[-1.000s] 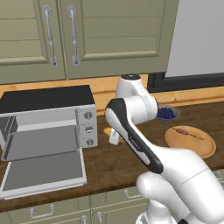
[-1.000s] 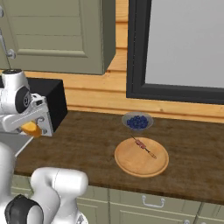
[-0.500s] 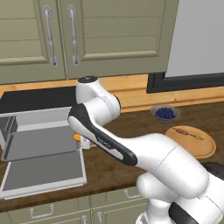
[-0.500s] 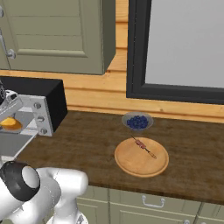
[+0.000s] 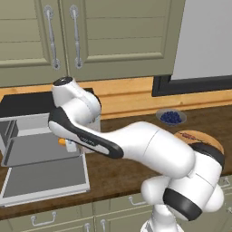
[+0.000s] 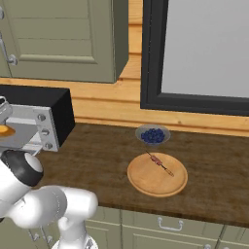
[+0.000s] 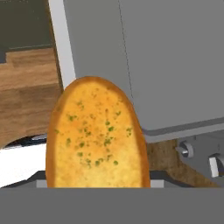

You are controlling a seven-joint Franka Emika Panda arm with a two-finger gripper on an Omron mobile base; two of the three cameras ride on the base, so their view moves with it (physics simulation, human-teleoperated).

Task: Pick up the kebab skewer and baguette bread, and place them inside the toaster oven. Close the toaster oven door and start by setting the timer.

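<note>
The baguette bread, a golden loaf flecked with green, sits in my gripper, which is shut on it. The loaf hangs just above the inner edge of the toaster oven door, which lies dropped open and flat, close to the oven's mouth. In the base views the bread shows as a small orange spot. The toaster oven stands at the counter's left end, and its knobs show beside the door glass. The kebab skewer lies on the wooden plate.
A bowl of blueberries stands just behind the plate, near the wall. My own arm arches across the counter and hides part of the plate in the left base view. Closed cabinet doors hang above the oven.
The arm has swung left from the middle of the counter to over the open oven door, carrying the bread along. Skewer, plate and bowl have stayed put.
</note>
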